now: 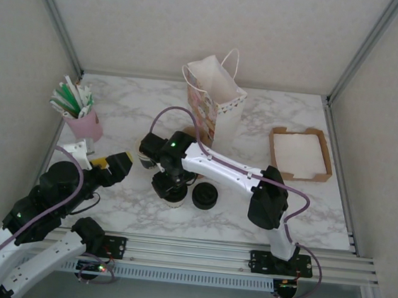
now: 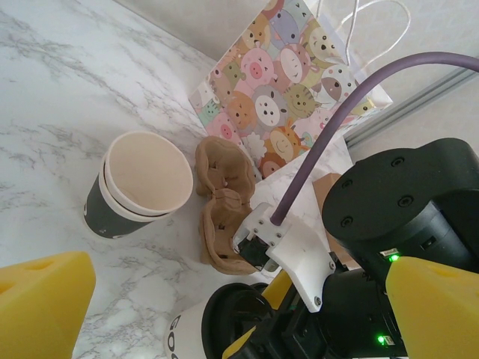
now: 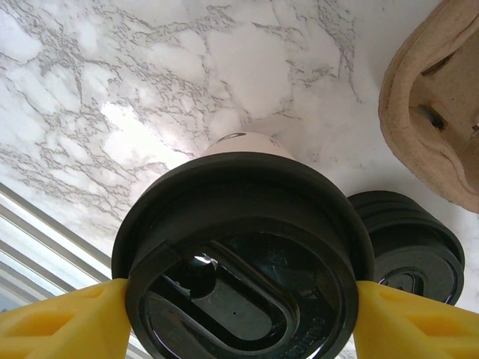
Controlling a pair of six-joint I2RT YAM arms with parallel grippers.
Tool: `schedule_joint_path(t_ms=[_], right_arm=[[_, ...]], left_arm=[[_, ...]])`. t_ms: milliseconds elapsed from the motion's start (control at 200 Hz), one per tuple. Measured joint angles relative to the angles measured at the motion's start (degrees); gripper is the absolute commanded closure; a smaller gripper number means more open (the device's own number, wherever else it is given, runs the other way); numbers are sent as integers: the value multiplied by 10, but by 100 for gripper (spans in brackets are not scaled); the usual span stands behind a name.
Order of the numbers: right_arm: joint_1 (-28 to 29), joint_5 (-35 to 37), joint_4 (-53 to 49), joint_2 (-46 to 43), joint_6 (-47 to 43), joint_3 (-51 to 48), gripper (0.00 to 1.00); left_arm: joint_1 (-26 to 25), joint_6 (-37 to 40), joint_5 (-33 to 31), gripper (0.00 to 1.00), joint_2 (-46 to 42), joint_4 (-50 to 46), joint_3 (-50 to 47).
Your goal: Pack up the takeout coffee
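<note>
Lidded takeout coffee (image 3: 243, 247) clamped by right gripper (image 3: 239, 323) — left gripper (image 2: 236, 307) gapes, lidless cup (image 2: 142, 179) empty.

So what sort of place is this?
Probably a lab test cell staged as a coffee counter: metal frame, marble-look table, plus a paper bag and lidded cup.

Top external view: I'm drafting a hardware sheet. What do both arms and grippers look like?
The left arm and right arm: white shells, black rounded joint housings, a purple cable looping along each, small green lights. The left gripper and right gripper have yellow wedge-shaped fingers.
</note>
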Motion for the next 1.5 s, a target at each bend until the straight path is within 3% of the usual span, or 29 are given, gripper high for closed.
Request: schedule_joint_path(t_ms=[290,676,1091,1201,1277,1402,1497], right_arm=[[0,0,10,-7,3,-10,28],[0,-5,11,-10,10,-13,17],[-3,-6,35,-90,13,-53,13],[-11,-7,48,-134,15,-101,14],[-22,-8,64,-174,17,-143,18],[-50,-27,101,-260,27,-229,33],[-78,-58,141,-323,37,-296,55]], left_arm=[[0,0,0,0,1,0,0],[0,0,3,1,19,1,0],[0,-1,26,3,61,17,0],[0,-4,54,12,87,32,-2],[0,-7,77,25,109,49,-11],[0,-19,125,49,151,77,-36],[0,-33,156,69,178,96,-59]])
